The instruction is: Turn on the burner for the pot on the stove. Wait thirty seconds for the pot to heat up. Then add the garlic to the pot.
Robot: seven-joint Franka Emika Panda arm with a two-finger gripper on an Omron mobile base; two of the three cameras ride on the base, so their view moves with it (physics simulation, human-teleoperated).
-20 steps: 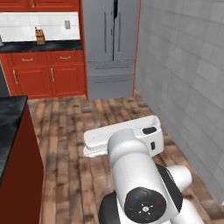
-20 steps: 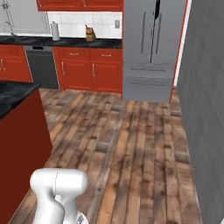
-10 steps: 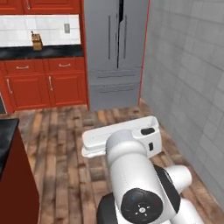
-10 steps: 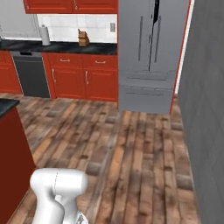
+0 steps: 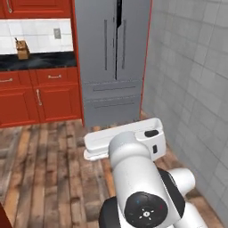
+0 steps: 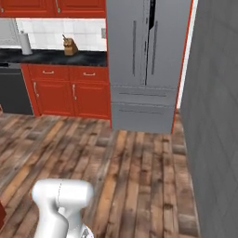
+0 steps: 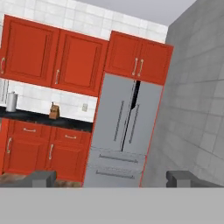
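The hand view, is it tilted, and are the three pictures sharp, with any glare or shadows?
Hand view: rolled, so the fridge and red cabinets lean; gripper fingertips sharp, jaws wide apart. Left base view: soft, flat even light, no glare on the fridge; knife block slightly blurred. Right base view: equally soft, no strong shadows on the wood floor.

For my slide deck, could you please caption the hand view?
Open gripper faces a grey fridge flanked by red cabinets, with a knife block on the dark counter.
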